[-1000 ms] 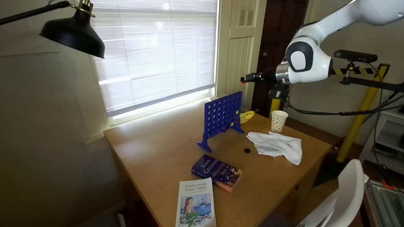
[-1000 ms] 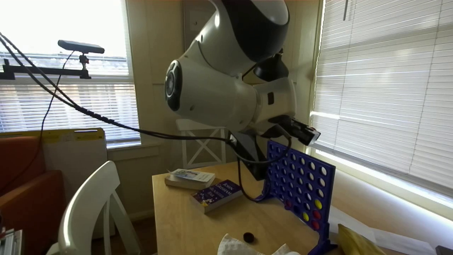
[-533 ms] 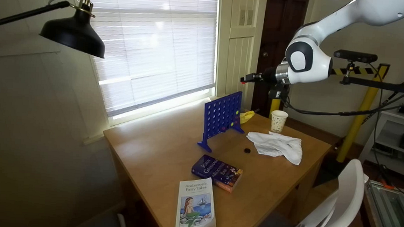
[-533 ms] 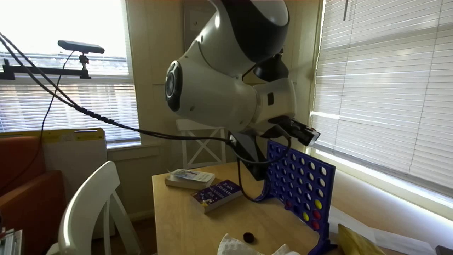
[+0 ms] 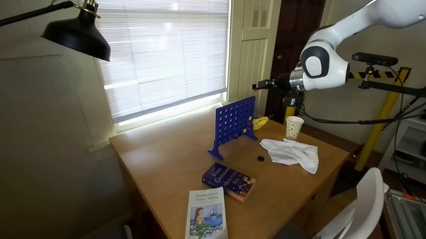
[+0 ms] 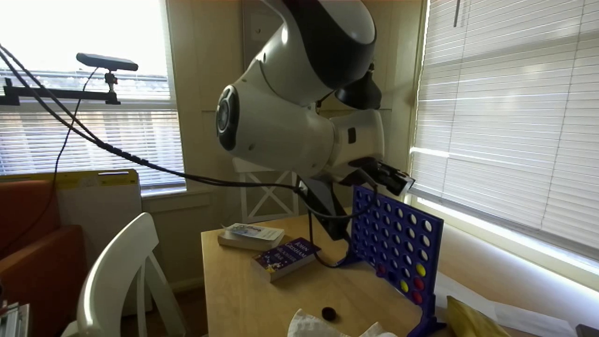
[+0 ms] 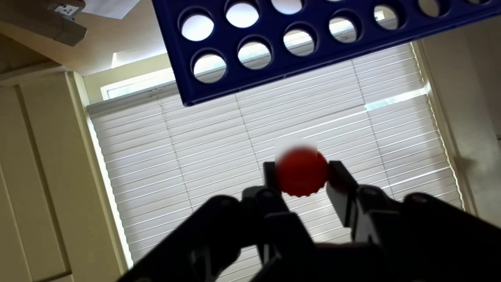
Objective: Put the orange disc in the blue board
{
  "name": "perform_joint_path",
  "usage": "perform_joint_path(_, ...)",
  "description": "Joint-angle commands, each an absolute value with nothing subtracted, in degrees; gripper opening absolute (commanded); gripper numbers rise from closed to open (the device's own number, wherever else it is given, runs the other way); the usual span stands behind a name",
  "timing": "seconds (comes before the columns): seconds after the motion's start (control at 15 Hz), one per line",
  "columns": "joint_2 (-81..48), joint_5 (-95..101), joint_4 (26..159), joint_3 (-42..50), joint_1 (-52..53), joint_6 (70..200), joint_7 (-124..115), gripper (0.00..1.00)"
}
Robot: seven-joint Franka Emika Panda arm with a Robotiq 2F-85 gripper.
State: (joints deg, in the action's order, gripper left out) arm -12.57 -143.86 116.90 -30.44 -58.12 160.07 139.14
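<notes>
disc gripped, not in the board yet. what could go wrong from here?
The gripper holds the red disc by its rim; it might rotate or slip on contact.
The blue board stands on small feet; a misaligned push may tip it.
A cable crosses in front of the board in an exterior view and might snag.
</notes>
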Motion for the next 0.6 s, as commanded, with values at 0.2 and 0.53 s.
perform_joint_path(0.2, -13.8, -143.9, 115.9, -27.7, -55.1, 160.3, 140.2, 0.11)
perform_joint_path(0.53, -15.0, -143.9, 115.4, -24.8, -51.9, 159.5, 140.2, 0.11)
